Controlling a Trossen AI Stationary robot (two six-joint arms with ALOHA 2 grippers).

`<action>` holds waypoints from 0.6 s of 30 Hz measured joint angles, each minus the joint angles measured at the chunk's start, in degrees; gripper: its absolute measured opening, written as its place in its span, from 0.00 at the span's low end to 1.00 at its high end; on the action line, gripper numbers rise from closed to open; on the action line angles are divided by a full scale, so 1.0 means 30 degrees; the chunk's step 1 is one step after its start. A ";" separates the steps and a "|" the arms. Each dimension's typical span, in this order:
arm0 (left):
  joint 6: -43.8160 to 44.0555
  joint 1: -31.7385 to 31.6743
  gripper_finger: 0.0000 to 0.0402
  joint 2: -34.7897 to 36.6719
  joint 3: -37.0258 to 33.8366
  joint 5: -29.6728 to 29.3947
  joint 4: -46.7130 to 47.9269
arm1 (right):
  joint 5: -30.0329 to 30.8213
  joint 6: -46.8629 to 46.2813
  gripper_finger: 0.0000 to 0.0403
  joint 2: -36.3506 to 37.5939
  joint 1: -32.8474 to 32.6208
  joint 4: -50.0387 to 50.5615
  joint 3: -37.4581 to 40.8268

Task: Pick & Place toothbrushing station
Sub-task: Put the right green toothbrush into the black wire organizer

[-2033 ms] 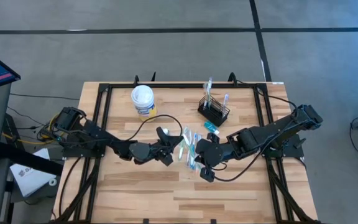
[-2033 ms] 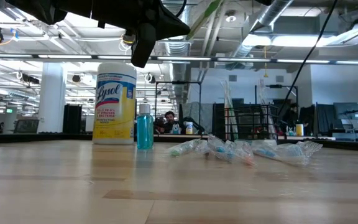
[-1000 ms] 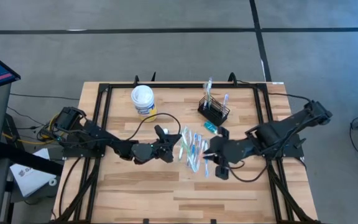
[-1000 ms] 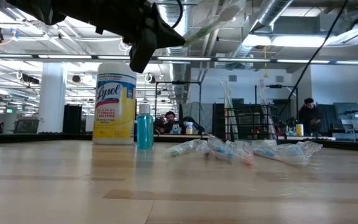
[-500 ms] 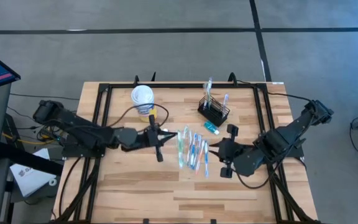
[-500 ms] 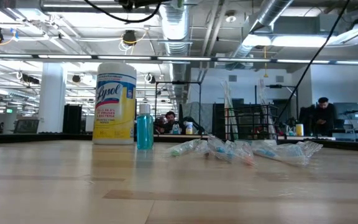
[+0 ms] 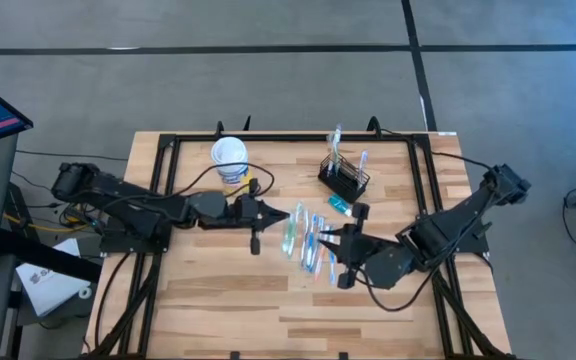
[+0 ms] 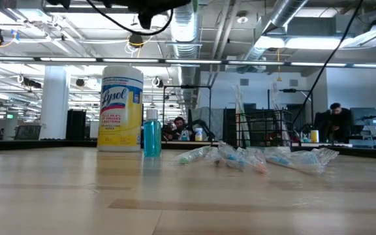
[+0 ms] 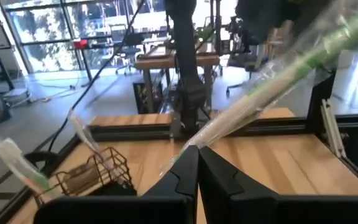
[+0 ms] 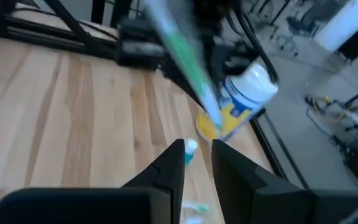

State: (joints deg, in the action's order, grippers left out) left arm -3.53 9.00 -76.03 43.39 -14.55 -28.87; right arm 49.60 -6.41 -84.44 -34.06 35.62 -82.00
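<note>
My left gripper (image 7: 273, 213) is above the table's middle, shut on a wrapped green toothbrush (image 9: 278, 81), which also shows in the right wrist view (image 10: 182, 53). The black wire-mesh toothbrushing station (image 7: 345, 178) stands at the far right with toothbrushes upright in it, and the left wrist view shows it too (image 9: 95, 174). A pile of wrapped toothbrushes (image 7: 313, 245) lies on the wood between my two grippers. My right gripper (image 7: 330, 243) hovers right of the pile, facing my left gripper. Its fingers are open (image 10: 197, 149), with a gap between them. My left gripper pinches the wrapped toothbrush near its lower end (image 9: 207, 134) between its two fingers. The fingers lie level and cross the toothbrush. The toothbrush is lifted clear of the table and slants up and away from the fingertips, while a short end of wrapper (image 9: 166, 171) sticks out on the other side.
A yellow canister with a white lid (image 7: 230, 160) stands at the far left, with a small blue bottle (image 8: 151, 134) beside it. A small teal item (image 7: 340, 205) lies near the station. The near half of the table (image 7: 288, 310) is bare wood. A black frame runs around the table.
My left gripper has risen with the green toothbrush, out of the top of the low view. It has rolled about its own line. My right gripper has turned to face my left gripper and risen.
</note>
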 joint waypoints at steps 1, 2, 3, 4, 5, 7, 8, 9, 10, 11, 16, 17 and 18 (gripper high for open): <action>0.0085 -0.0069 0.00 -0.0034 -0.0005 0.0003 0.0140 | 0.0007 0.0355 0.18 -0.0113 0.0065 -0.0369 0.0000; 0.0254 -0.0119 0.00 -0.0048 -0.0012 0.0005 0.0204 | 0.0000 0.0668 0.18 -0.0235 0.0124 -0.0639 0.0000; 0.0277 -0.0175 0.00 -0.0050 -0.0012 0.0025 0.0169 | 0.0007 0.0803 0.18 -0.0362 0.0196 -0.0903 0.0000; 0.0298 -0.0248 0.00 -0.0038 -0.0012 0.0130 0.0107 | 0.0007 0.1009 0.18 -0.0396 0.0293 -0.1020 0.0001; 0.0323 -0.0312 0.00 -0.0031 -0.0012 0.0338 0.0098 | 0.0000 0.1117 0.18 -0.0402 0.0367 -0.1027 0.0007; 0.0339 -0.0359 0.00 -0.0038 -0.0012 0.0520 0.0148 | 0.0007 0.1144 0.18 -0.0382 0.0575 -0.1220 0.0001; 0.0342 -0.0359 0.00 -0.0038 -0.0012 0.0520 0.0127 | 0.0002 0.1148 0.18 -0.0381 0.0674 -0.1252 0.0000; 0.0342 -0.0359 0.00 -0.0038 -0.0012 0.0519 0.0112 | -0.0029 0.1173 0.18 -0.0381 0.0763 -0.1258 0.0000; 0.0338 -0.0359 0.00 -0.0038 -0.0012 0.0520 0.0114 | -0.0148 0.1329 0.18 -0.0381 0.0861 -0.1380 0.0007; 0.0342 -0.0359 0.00 -0.0038 -0.0012 0.0520 0.0133 | -0.0326 0.1587 0.18 -0.0381 0.0938 -0.1648 0.0007; 0.0328 -0.0358 0.00 -0.0038 -0.0012 0.0520 0.0124 | -0.0533 0.1662 0.18 -0.0381 0.1366 -0.2176 0.0007; 0.0328 -0.0352 0.00 -0.0038 -0.0012 0.0524 0.0119 | -0.0541 0.1522 0.18 -0.0381 0.1499 -0.2064 0.0007; 0.0328 -0.0352 0.00 -0.0038 -0.0012 0.0521 0.0120 | -0.0553 0.1315 0.18 -0.0381 0.1657 -0.2026 0.0007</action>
State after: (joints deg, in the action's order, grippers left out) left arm -2.55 7.94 -76.14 43.35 -12.99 -28.51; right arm 47.94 -2.46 -85.58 -29.09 29.54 -81.97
